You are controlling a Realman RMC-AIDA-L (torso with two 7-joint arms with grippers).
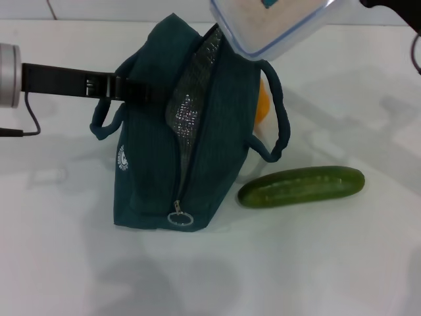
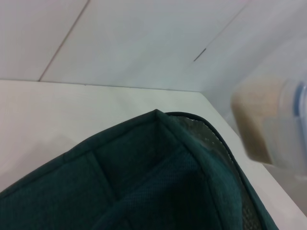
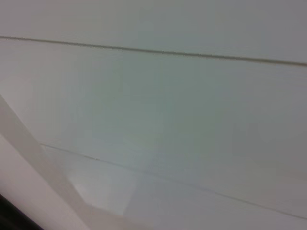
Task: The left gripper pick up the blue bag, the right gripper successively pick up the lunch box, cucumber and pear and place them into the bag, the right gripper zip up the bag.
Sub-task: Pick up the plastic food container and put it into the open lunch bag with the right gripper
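Observation:
The blue bag point(image 1: 197, 131) stands upright mid-table, its zipper open and its silvery lining showing; in the left wrist view the blue bag's point(image 2: 144, 187) top edge is close up. My left gripper point(image 1: 128, 89) reaches in from the left and is shut on the bag's left side by its handle. The clear lunch box point(image 1: 276, 23) hangs tilted above the bag's open top, held by my right gripper point(image 1: 388, 8) at the upper right edge; the left wrist view shows the lunch box point(image 2: 273, 124) blurred. The cucumber point(image 1: 301, 186) lies right of the bag. The pear point(image 1: 262, 102) peeks out behind the bag.
The zipper's metal ring pull point(image 1: 179, 218) hangs at the bag's front bottom end. The bag's right handle point(image 1: 279, 122) loops out toward the cucumber. A black cable point(image 1: 29, 122) trails from the left arm. The right wrist view shows only pale surfaces.

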